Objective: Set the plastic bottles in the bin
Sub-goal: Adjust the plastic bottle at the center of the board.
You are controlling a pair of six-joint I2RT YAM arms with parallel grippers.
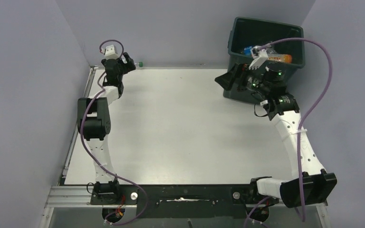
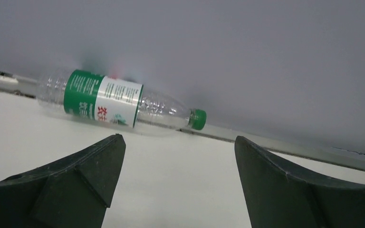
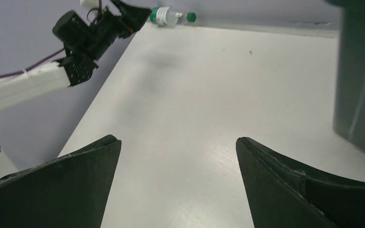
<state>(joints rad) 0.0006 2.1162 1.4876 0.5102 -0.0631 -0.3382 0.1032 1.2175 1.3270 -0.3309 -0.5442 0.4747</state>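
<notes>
Top external, left arm outstretched, claw agape beside bottle

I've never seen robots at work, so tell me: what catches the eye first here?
A lone clear bottle with a green label and cap lies on its side at the far left corner of the white table, against the wall, the left gripper open just short of it. At the far right stands a dark green bin with bottles inside, the right gripper open beside it.
</notes>
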